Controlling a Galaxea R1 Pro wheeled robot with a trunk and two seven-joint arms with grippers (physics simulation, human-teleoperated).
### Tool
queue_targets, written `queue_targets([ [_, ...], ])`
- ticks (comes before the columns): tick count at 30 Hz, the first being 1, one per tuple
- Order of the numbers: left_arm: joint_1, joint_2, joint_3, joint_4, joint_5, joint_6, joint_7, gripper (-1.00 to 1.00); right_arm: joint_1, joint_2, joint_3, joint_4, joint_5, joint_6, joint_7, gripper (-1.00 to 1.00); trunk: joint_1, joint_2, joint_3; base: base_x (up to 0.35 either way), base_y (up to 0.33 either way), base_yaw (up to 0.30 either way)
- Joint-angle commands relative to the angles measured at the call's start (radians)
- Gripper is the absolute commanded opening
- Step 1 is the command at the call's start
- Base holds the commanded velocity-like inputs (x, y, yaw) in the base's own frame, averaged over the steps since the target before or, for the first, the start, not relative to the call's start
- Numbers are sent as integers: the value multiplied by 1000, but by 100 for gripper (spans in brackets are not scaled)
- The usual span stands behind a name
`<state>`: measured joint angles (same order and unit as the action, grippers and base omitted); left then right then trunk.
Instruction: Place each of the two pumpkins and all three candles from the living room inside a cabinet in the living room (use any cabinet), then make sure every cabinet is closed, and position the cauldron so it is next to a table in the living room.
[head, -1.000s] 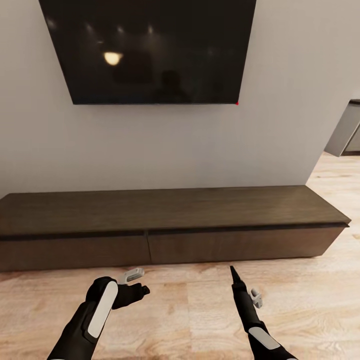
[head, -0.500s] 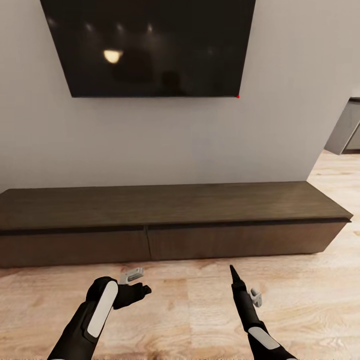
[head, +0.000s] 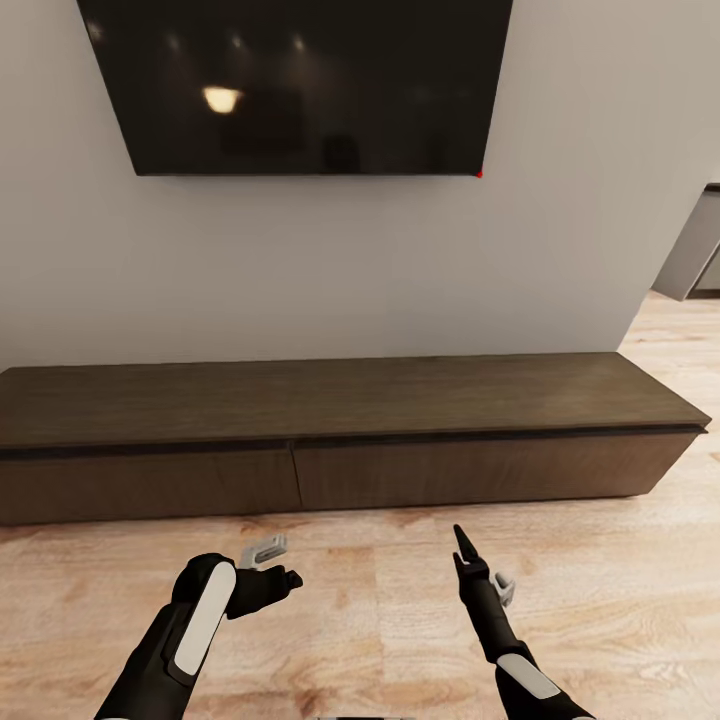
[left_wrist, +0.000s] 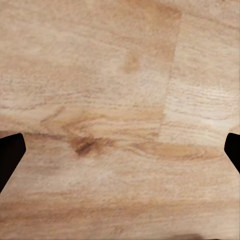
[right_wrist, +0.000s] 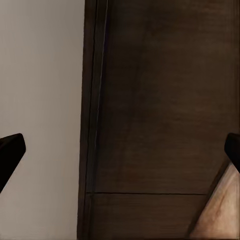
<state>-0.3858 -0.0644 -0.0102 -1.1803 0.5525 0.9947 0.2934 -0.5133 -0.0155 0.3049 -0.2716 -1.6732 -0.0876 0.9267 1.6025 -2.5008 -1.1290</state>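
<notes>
We face the cabinet (head: 340, 440), long, low, dark-grained wood, both drawer fronts flush.

It lies at 12 o'clock; our left gripper (left_wrist: 120, 150) and right gripper (right_wrist: 120, 150) spread wide, empty, above pale plank floor (head: 380, 620).

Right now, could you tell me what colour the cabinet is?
Dark brown wood grain on the cabinet, best seen in the head view.

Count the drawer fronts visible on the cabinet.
2. Left drawer front and right drawer front on the cabinet, meeting at a seam near the middle, both shut. More may lie beyond the picture's left edge.
</notes>
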Motion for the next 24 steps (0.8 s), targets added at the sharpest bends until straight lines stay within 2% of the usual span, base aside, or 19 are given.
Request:
queue_targets([
  [1, -1, 0, 0, -1, 10, 2, 10, 100, -1, 0, 9, 1, -4, -9, -1, 100, 0, 0, -1, 0, 0, 0],
  [10, 0, 0, -3, -1, 9, 2, 10, 100, -1, -1, 7, 2, -9, -8, -9, 100, 0, 0, -1, 8, 0, 0],
  [14, 0, 0, -6, -1, 9, 2, 10, 100, -1, 1, 8, 1, -6, -10, -12, 100, 0, 0, -1, 172, 0, 0],
  [19, 0, 0, -7, -1, 9, 2, 10, 100, -1, 2, 8, 1, -6, -13, -49, 100, 0, 0, -1, 60, 0, 0],
  [24, 0, 0, -7, -1, 9, 2, 10, 100, -1, 2, 7, 0, -10, -9, -52, 100, 0, 0, -1, 215, 0, 0],
])
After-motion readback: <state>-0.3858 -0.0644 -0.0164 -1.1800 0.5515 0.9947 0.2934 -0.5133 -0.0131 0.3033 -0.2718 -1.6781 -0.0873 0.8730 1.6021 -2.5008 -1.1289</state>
